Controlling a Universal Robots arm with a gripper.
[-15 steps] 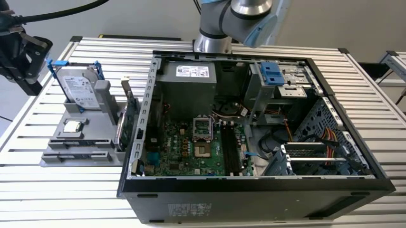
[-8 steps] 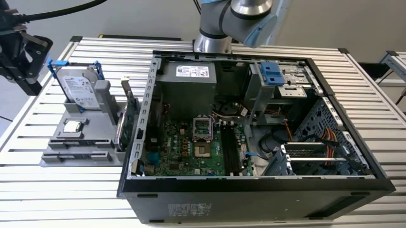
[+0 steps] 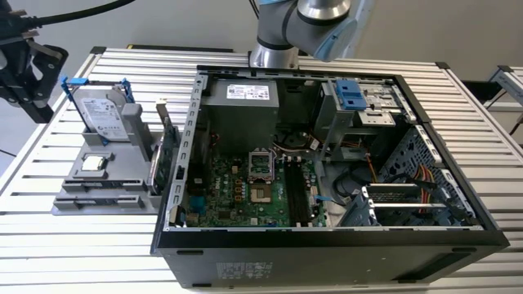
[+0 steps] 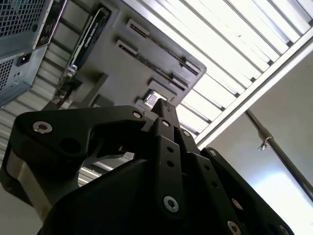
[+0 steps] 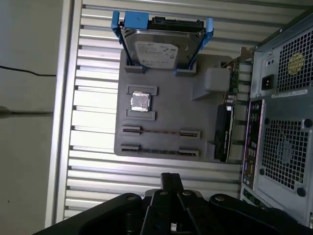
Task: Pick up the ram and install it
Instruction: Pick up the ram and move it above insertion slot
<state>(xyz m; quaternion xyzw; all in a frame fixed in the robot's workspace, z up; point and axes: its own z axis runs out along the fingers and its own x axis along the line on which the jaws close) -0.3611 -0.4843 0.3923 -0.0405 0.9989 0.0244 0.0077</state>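
The ram [image 5: 160, 132] is a slim dark stick standing on edge in a slot of the grey parts tray [image 5: 195, 117]. A second stick like it [image 5: 159, 151] sits in the slot beside it. In the exterior view both lie at the tray's near end, the ram [image 3: 100, 185] among them. My black gripper [image 3: 38, 114] hangs shut and empty above the table's edge at the exterior view's left, well off the tray. Both wrist views show its fingertips [image 5: 171, 177] pressed together [image 4: 161, 104], some way short of the ram.
The tray also carries a hard drive in blue rails [image 3: 105, 116], a small square processor chip [image 3: 94, 162] and an upright expansion card [image 3: 168, 156]. The open computer case [image 3: 327, 239] stands to the tray's right, with long memory slots [image 3: 298, 196] on its green motherboard.
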